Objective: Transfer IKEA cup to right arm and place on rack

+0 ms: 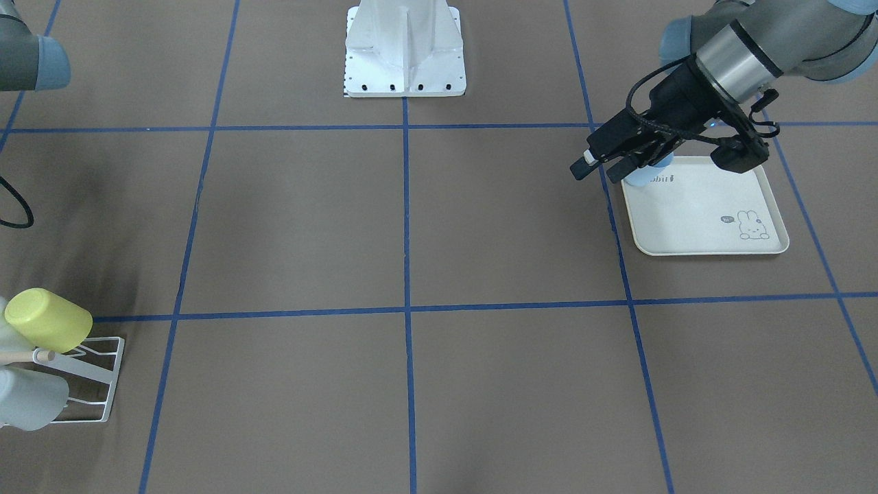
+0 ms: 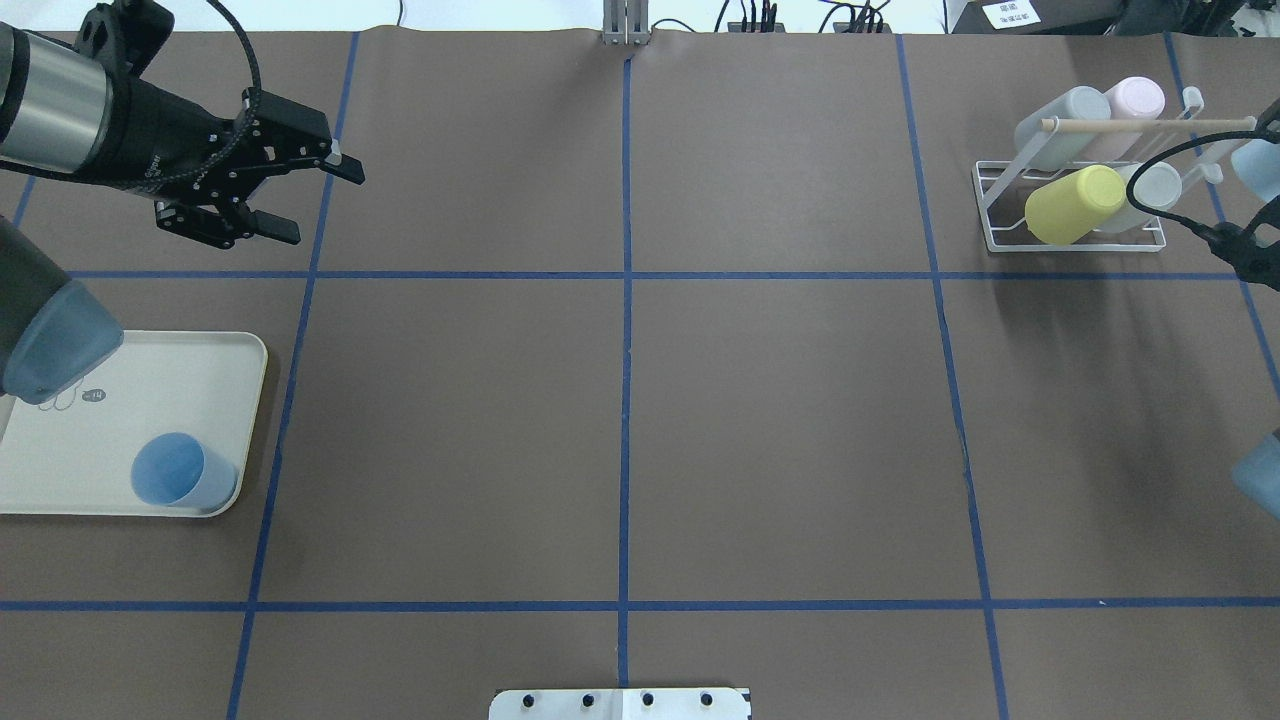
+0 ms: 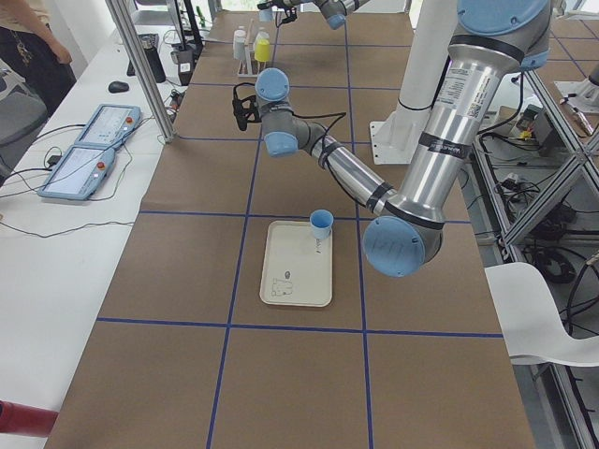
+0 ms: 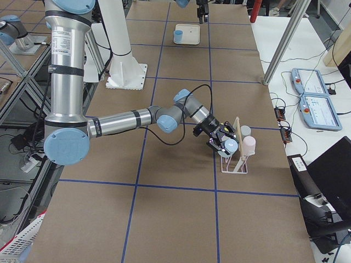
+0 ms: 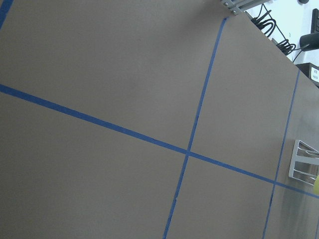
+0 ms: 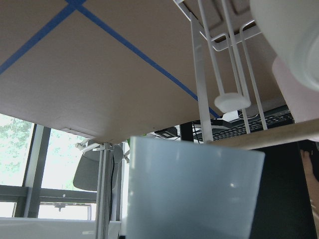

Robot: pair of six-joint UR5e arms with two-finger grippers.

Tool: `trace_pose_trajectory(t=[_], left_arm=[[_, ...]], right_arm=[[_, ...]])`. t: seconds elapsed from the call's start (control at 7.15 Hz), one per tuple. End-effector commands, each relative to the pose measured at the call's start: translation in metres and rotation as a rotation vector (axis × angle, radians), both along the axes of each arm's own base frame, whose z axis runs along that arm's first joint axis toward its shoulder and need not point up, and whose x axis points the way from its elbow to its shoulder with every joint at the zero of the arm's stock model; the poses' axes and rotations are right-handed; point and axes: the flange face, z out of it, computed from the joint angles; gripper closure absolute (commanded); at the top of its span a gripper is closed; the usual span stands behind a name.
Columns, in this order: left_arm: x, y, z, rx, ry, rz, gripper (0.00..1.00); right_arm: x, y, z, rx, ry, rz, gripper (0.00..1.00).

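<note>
Pale blue cup (image 6: 194, 191) in right gripper (image 4: 224, 143), perhaps against rack (image 6: 232, 102).

tray (image 2: 60, 470) set at near left | cup (image 2: 180, 470) stood on tray, at its near right corner | rack (image 2: 1000, 235) set at far right | other cups (image 2: 1075, 205) hung on rack

Lying open across the table's (image 2: 780, 430) middle squares, between tray (image 2: 100, 450) and rack (image 2: 990, 238). Being crowded at the rack by cups (image 2: 1075, 205), a dowel (image 2: 1150, 125) across the top and the right arm (image 4: 120, 121) close beside.
</note>
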Motion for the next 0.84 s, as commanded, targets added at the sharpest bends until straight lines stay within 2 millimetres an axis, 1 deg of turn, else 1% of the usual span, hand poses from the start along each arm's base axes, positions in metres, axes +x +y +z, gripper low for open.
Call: trace_pose_trajectory(t=[0.0,0.14,0.28,0.42,0.56,0.7], left_arm=[[0.000,-0.001,0.001,-0.001,-0.001,-0.001,0.00],[0.001,0.000,0.001,-0.001,-0.001,0.000,0.00],[0.001,0.000,0.001,-0.002,-0.002,0.000,0.00],[0.001,0.000,0.001,-0.001,-0.001,0.000,0.00],[0.001,0.000,0.001,-0.001,-0.001,0.000,0.00],[0.001,0.000,0.001,-0.001,-0.001,0.000,0.00]], right_arm=[[-0.012,-0.005,0.004,0.002,0.013,-0.003,0.58],[-0.017,-0.009,0.005,0.004,0.021,-0.001,0.57],[-0.029,-0.016,0.006,0.014,0.043,-0.001,0.55],[-0.034,-0.023,0.012,0.008,0.051,0.000,0.54],[-0.034,-0.023,0.012,0.008,0.051,0.000,0.53],[-0.035,-0.023,0.012,0.008,0.051,-0.001,0.50]])
